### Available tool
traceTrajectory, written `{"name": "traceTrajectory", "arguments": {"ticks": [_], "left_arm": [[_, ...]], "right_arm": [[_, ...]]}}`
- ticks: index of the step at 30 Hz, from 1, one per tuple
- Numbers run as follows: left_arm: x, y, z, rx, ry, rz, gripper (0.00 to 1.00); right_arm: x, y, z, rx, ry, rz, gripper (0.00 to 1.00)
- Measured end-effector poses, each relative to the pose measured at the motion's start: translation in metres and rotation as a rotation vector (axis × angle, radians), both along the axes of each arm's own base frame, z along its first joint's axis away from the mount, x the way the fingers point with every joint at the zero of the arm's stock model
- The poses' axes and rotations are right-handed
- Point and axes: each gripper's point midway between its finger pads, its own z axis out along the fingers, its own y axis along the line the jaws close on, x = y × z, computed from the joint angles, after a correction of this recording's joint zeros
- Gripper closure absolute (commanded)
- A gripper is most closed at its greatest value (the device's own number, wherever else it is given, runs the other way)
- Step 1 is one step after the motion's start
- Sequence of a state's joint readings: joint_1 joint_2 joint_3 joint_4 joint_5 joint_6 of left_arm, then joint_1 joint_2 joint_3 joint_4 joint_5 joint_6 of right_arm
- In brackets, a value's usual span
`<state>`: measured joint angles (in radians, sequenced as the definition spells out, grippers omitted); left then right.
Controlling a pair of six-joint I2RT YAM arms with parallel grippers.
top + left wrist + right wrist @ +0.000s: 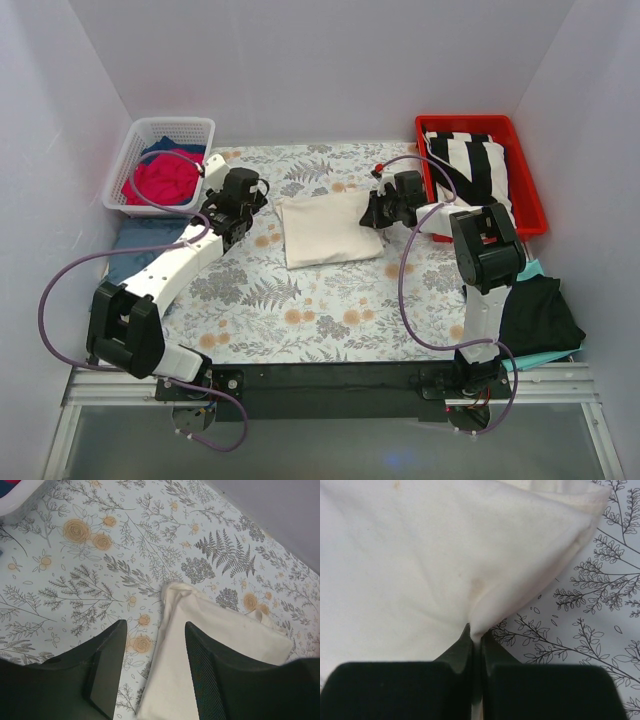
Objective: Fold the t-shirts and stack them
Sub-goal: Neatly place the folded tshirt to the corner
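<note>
We're mid-fold on cream shirt (325, 228), frame centre: right tool (476, 632) pinching its edge, left tool (155, 632) gaping alongside. Next, we'd guess, left grabs too.

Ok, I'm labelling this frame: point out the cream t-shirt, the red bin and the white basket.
cream t-shirt (325, 232): top view, middle of the folded cloth.
red bin (529, 172): top view, its right rim.
white basket (175, 121): top view, its far rim.

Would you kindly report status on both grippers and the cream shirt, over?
Right gripper shut on cream shirt edge. Left gripper open by its other edge, holding nothing. No obstruction seen.
</note>
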<state>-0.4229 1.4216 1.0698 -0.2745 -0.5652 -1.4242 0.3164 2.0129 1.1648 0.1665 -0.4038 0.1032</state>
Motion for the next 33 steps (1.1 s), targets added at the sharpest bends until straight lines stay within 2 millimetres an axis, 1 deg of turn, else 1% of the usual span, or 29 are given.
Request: {"name": "traceTrajectory", "arguments": {"ticks": [3, 5, 7, 10, 14, 16, 21, 26, 30, 33], "left_arm": [[-0.004, 0.003, 0.004, -0.007, -0.001, 0.007, 0.51], [-0.007, 0.004, 0.006, -0.014, -0.001, 0.011, 0.51], [-0.011, 0.005, 0.007, -0.022, -0.001, 0.017, 0.51], [-0.017, 0.008, 0.003, -0.026, 0.012, 0.024, 0.51], [-0.022, 0.010, -0.007, -0.025, 0.038, 0.031, 0.51], [-0.023, 0.010, -0.009, -0.023, 0.047, 0.032, 0.51], [-0.024, 0.010, -0.010, -0.029, 0.050, 0.036, 0.51], [-0.024, 0.009, -0.011, -0.035, 0.054, 0.036, 0.51], [-0.023, 0.008, -0.015, -0.034, 0.065, 0.033, 0.52], [-0.023, 0.008, -0.019, -0.030, 0.075, 0.033, 0.52]], "right_arm": [[-0.001, -0.002, 0.000, -0.013, 0.009, -0.019, 0.99], [-0.007, -0.005, 0.001, -0.034, 0.026, -0.046, 0.99], [-0.017, -0.013, 0.001, -0.066, 0.054, -0.081, 0.99], [-0.040, -0.027, 0.002, -0.134, 0.104, -0.135, 0.99], [-0.075, -0.057, 0.002, -0.261, 0.168, -0.211, 0.99], [-0.088, -0.072, 0.002, -0.317, 0.188, -0.244, 0.99], [-0.123, -0.110, 0.002, -0.465, 0.243, -0.310, 0.99], [-0.158, -0.140, 0.003, -0.579, 0.293, -0.349, 0.99], [-0.176, -0.161, 0.010, -0.669, 0.317, -0.382, 0.99], [-0.183, -0.170, 0.018, -0.716, 0.331, -0.393, 0.99]]}}
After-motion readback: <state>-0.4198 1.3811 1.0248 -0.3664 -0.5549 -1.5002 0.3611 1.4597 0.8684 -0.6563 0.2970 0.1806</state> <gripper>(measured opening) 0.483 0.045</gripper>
